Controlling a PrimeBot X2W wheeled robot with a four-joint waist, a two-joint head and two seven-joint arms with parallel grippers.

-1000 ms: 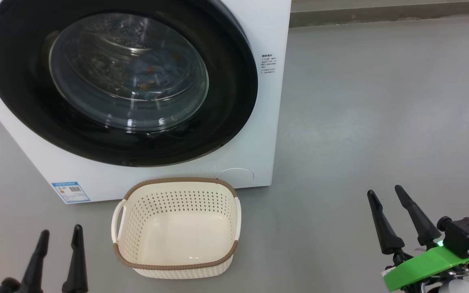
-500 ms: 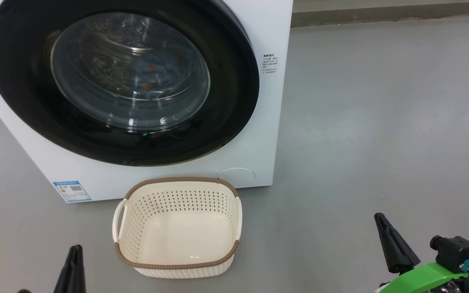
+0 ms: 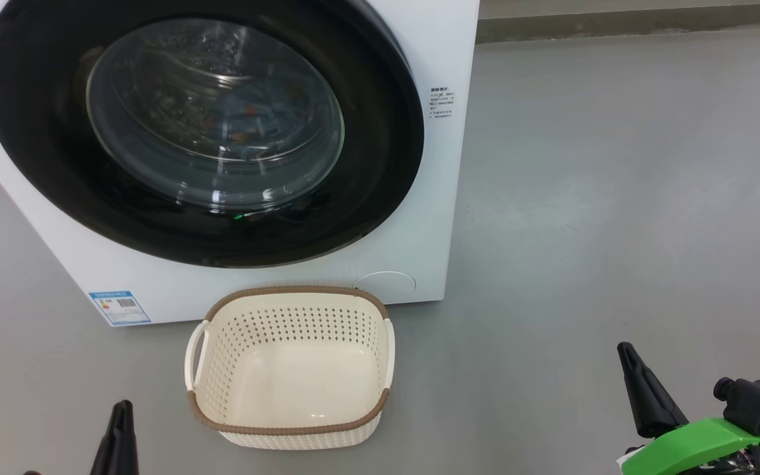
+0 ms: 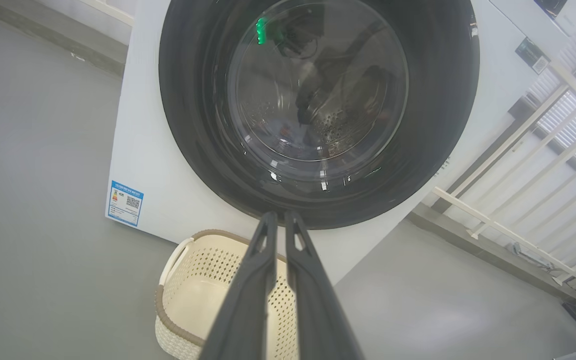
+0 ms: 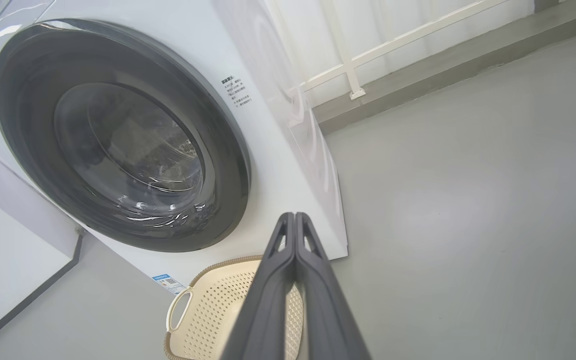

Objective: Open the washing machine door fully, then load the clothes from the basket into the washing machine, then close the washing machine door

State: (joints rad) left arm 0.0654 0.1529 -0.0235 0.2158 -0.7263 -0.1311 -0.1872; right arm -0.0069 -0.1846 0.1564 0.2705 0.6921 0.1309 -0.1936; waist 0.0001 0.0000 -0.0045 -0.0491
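While door (image 3: 380, 132) sits closed over clothes (image 3: 251, 125) | basket (image 3: 287, 291) before washer (image 3: 443, 59) | left gripper (image 4: 278, 216), right gripper (image 5: 294, 216) pinched together

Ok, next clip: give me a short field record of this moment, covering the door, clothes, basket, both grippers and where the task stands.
washing machine door: shut against the washing machine
clothes: blue fabric with orange prints, seen through the door glass, inside the machine
basket: upright on the floor in front of the machine, empty
left gripper: shut, holding nothing
right gripper: shut, holding nothing
task stage: loading and door closing look done
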